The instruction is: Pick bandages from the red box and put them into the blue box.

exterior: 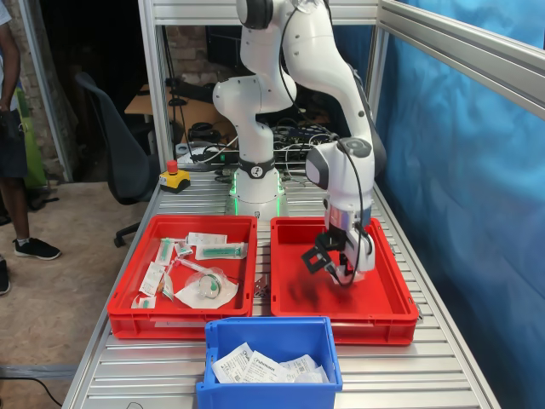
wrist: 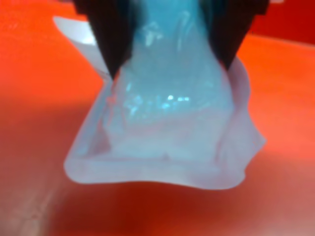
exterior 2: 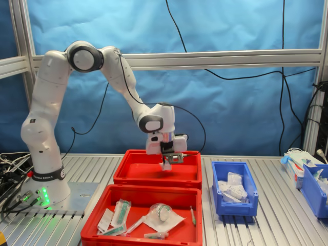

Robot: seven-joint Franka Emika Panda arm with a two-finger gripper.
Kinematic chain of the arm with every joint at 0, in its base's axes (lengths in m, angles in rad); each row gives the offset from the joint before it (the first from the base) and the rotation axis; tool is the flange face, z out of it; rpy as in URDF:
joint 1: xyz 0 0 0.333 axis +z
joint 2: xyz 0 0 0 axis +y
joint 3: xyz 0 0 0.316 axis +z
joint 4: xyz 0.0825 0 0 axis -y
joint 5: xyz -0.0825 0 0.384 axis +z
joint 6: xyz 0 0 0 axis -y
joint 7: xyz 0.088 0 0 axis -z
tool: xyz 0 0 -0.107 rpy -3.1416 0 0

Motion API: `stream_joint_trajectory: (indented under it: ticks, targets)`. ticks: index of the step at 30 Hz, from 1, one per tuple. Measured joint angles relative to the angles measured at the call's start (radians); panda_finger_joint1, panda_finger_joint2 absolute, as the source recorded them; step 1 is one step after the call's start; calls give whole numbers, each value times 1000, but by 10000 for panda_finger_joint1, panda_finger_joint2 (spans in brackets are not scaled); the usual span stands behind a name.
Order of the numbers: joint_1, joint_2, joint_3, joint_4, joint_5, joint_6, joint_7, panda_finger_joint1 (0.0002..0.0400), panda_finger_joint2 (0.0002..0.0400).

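Bandage packet (wrist: pixel 162 132) hangs pinched between the jaws, which are closed narrow on its upper part; wrist view shows the clear wrapping gathered between the two dark fingers (wrist: pixel 110 39) and the sealed lower edge flaring free just above bare red floor. Long axis: cannot tell firmly; the packet looks squarish, hanging downward from the grip with its wide sealed edge lowest.

Gripper (exterior: pixel 334 266) sits low inside the red box (exterior: pixel 289 305), toward the first exterior view's right wall. No other packets visible on that floor.

Step in hand, by my judgement: lift out and carry. To do it well, rise straight up until the dangling edge clears the rim, then travel; the soft wrap could snag or slip if dragged sideways early.

Blue box (exterior: pixel 215 336) stands on the desk (exterior: pixel 409 375) just in front of the two trays in the first exterior view and already holds several white packets (exterior: pixel 264 366). Release low over its middle.

Twin red tray (exterior: pixel 128 315) alongside holds syringe packets (exterior: pixel 221 250) and a clear mask (exterior: pixel 206 286); leave untouched.
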Motion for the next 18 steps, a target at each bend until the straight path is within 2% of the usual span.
stream_joint_trajectory:
  ticks: [9, 14, 18]
  targets:
    - [0, -129, -80, 0, -1, -5, 0, 91, 91]
    - [0, -199, -132, 0, -8, -44, 0, 91, 91]
    - [0, -262, -178, 1, -18, -108, 0, 91, 91]
